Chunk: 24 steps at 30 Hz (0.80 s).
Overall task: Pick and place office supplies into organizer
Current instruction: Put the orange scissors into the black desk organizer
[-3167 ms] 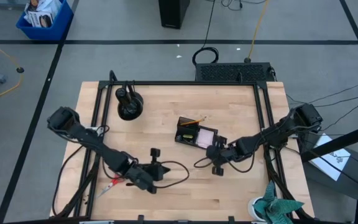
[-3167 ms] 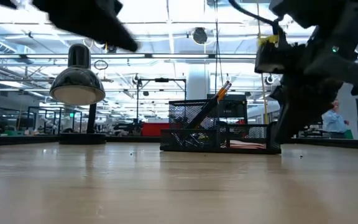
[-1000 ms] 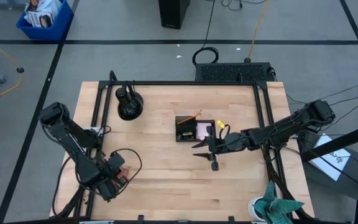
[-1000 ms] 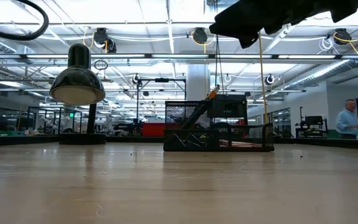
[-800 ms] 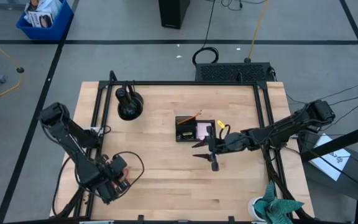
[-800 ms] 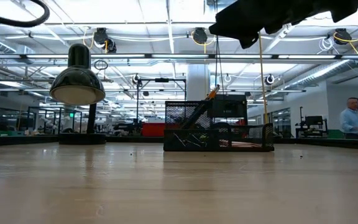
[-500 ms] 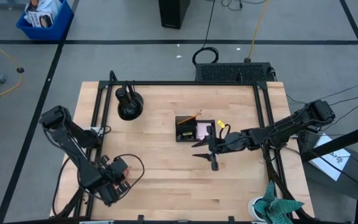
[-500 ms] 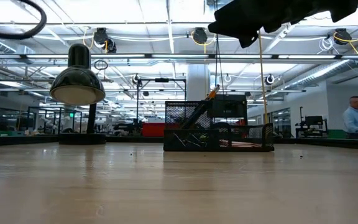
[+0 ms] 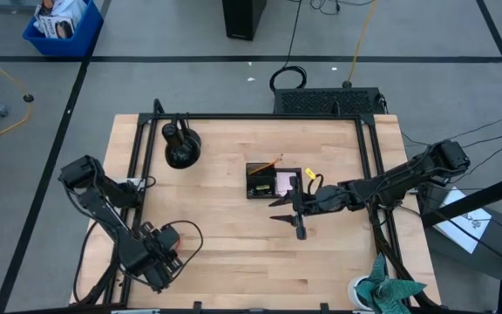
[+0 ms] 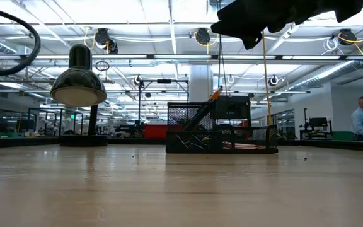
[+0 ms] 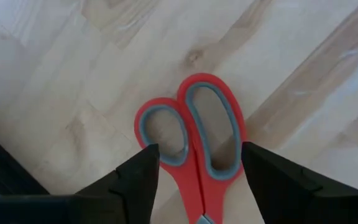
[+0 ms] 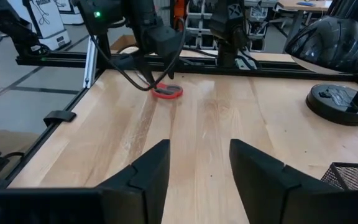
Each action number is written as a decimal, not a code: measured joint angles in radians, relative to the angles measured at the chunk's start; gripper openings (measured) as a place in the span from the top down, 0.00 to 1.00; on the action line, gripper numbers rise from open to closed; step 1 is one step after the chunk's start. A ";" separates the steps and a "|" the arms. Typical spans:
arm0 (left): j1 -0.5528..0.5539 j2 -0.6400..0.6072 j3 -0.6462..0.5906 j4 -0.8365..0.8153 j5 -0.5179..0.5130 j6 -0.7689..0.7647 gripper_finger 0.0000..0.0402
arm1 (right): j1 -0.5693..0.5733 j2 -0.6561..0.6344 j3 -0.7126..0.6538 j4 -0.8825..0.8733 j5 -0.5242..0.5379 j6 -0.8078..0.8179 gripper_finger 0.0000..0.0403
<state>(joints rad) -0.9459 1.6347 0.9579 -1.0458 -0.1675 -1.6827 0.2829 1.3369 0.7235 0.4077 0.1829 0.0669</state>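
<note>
High view: the left gripper (image 9: 166,255) is held low over the table's near-left corner, at about eight o'clock from the organizer (image 9: 273,181), presumably because the red-handled scissors lie there; they are hidden beneath the arm in this view. The right gripper (image 9: 295,208) is parked just beside the organizer at about five o'clock.

Low view: the organizer (image 10: 221,129) is seen standing mid-table, an orange pencil (image 10: 215,94) leaning out of it.

Left wrist view: the jaws are spread wide, and the scissors (image 11: 194,143) are framed between the fingers (image 11: 135,180), flat on the wood, handles pointing away from the wrist, the long axis running along the gripper's reach.

Right wrist view: the right jaws are seen partly open and empty; the scissors' handles (image 12: 167,92) are seen far off under the left gripper (image 12: 148,79).
</note>
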 joint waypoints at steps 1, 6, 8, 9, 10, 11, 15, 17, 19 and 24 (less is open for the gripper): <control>0.002 0.007 -0.002 0.000 0.000 0.002 0.43 | 0.000 0.000 0.000 0.000 0.000 0.000 0.60; 0.013 0.026 -0.034 0.003 0.027 -0.002 0.49 | 0.000 0.000 0.000 0.004 0.000 0.000 0.60; 0.017 0.028 -0.051 0.016 0.044 -0.001 0.52 | 0.000 0.000 0.000 0.003 0.000 0.000 0.61; 0.021 0.028 -0.064 0.037 0.055 -0.001 0.53 | 0.000 0.000 0.000 0.004 0.000 0.000 0.61; 0.025 0.028 -0.079 0.068 0.069 0.003 0.54 | 0.000 0.000 0.000 0.004 0.000 0.000 0.61; 0.028 0.026 -0.093 0.102 0.072 0.009 0.56 | 0.000 0.000 0.000 0.004 0.000 0.000 0.61; 0.039 0.017 -0.161 0.217 0.074 0.031 0.60 | 0.000 0.000 0.000 0.007 0.000 0.000 0.60; 0.045 0.013 -0.175 0.239 0.075 0.027 0.62 | 0.000 0.000 0.000 0.007 0.000 0.000 0.60; 0.048 0.013 -0.176 0.243 0.074 0.024 0.65 | 0.000 0.000 0.000 0.008 0.000 -0.001 0.60; 0.049 0.012 -0.176 0.260 0.068 0.050 0.77 | 0.000 0.000 0.000 0.007 0.000 -0.006 0.60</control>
<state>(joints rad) -0.8967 1.6470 0.7818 -0.7855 -0.0999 -1.6326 0.2829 1.3369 0.7236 0.4149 0.1824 0.0610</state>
